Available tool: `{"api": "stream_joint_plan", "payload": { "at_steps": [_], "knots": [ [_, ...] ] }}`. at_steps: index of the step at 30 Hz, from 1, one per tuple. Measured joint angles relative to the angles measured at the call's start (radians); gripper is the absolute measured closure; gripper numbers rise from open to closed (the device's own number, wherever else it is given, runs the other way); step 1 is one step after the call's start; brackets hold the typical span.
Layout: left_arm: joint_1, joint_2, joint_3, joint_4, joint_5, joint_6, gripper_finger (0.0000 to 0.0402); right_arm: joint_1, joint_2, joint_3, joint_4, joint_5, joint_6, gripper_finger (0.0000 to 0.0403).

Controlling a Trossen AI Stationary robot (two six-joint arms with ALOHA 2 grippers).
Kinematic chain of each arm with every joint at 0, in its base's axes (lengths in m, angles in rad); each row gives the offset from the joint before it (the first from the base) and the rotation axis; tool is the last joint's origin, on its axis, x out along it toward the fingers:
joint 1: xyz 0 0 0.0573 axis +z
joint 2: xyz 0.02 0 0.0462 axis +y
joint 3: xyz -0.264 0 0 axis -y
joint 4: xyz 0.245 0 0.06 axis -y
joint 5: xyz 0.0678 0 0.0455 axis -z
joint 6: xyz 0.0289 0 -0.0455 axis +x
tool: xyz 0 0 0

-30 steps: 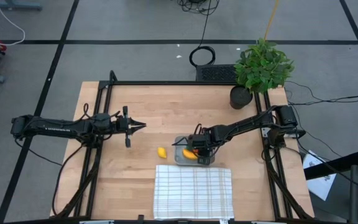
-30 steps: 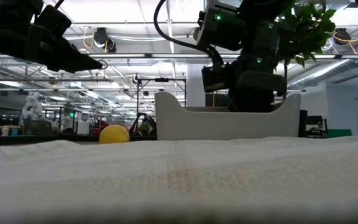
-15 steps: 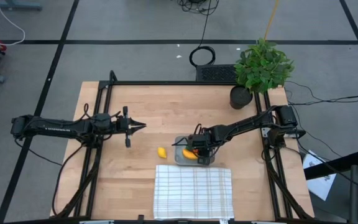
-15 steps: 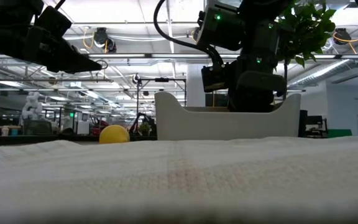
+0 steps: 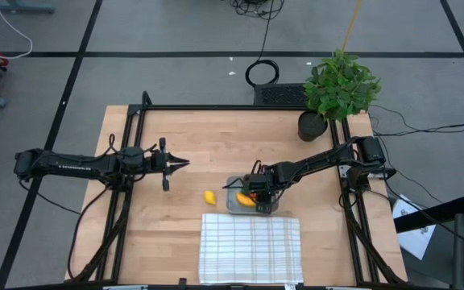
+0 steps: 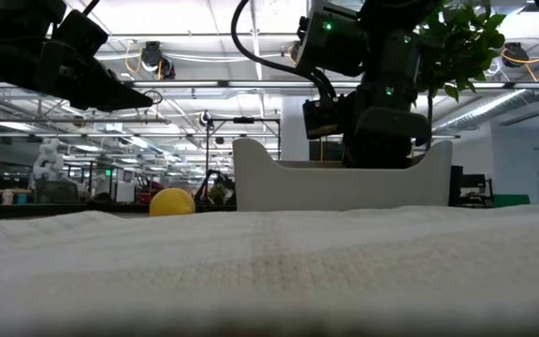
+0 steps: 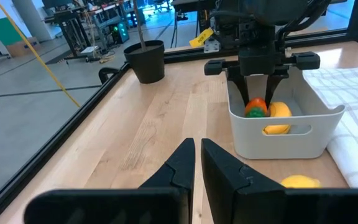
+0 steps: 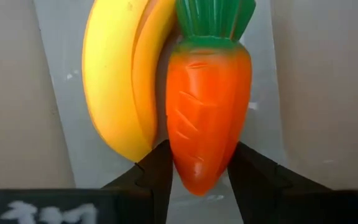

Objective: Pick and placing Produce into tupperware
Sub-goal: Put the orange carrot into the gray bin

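**Carrot gripped inside tub**

Right gripper [image 8: 197, 171] is inside the tupperware [image 7: 278, 140], fingers clamped on the carrot [image 8: 207, 106]; the banana [image 8: 126, 81] touches the carrot near its green top. Lemon [image 5: 209, 196] sits on the table [image 5: 192, 145], just outside the tub. Left gripper [image 7: 197, 163] hangs well apart, fingers nearly together, holding nothing.

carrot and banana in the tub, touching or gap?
Touching. In the right wrist view the carrot lies against the banana only near its green top, with a narrow gap along its body, the right gripper straddling the carrot's tip inside the tupperware.
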Motion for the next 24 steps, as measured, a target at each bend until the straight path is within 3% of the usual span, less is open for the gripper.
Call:
{"api": "stream_joint_plan", "payload": {
  "at_steps": [7, 24],
  "knots": [
    [0.000, 0.000, 0.000, 0.000, 0.000, 0.000, 0.0369, 0.000, 0.000, -0.001, 0.005, 0.001, 0.005, 0.0237],
    [0.000, 0.000, 0.000, 0.002, 0.000, 0.002, 0.0369, 0.000, -0.050, -0.003, 0.026, 0.001, 0.006, 0.0234]
  ]
}}
